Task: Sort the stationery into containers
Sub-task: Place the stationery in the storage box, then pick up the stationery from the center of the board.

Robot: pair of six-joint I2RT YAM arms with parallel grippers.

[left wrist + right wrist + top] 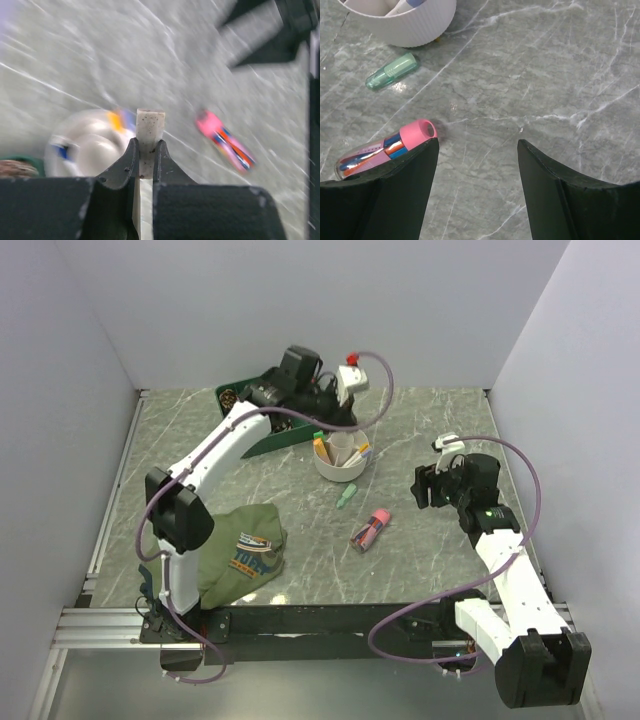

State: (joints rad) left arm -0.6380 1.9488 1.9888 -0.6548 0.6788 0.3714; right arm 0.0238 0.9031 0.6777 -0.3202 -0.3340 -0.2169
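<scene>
Stationery is split three ways on the grey marbled table [430, 570]: some in the cup, two pcs loose, one in a claw.

Olive-green shirt [245, 552] lies folded at near left, by left arm's base; seen in top view only. Green tray [270, 443] is at back left, mostly hidden under left arm; wrist cams show at most a blurred green sliver.

White cup [340, 472] stands approx. mid-table, w/ orange and green-tipped pens upright in it. Right wrist cam catches its ribbed wall [415, 27], rim and some contents. Left wrist cam is motion-blurred and shows it as a pale blob.

Right gripper [477, 145] hangs well above bare table w/ fingers wide apart, nothing between them. Top view puts it right of the loose pcs, well apart from the cup.

Pink-capped clear tube [385, 150] holds several coloured pens and lies on its side, well below the right claw's left finger. They don't touch. Top view shows it nearer than the cup.

Mint highlighter [392, 71] lies flat btwn tube and cup, near the cup's wall, not touching.

Left gripper [146, 145] is clamped on a whitish speckled stick [150, 122], its end poking past the tips. Only the left wrist cam shows this; from the top the arm hides it.
</scene>
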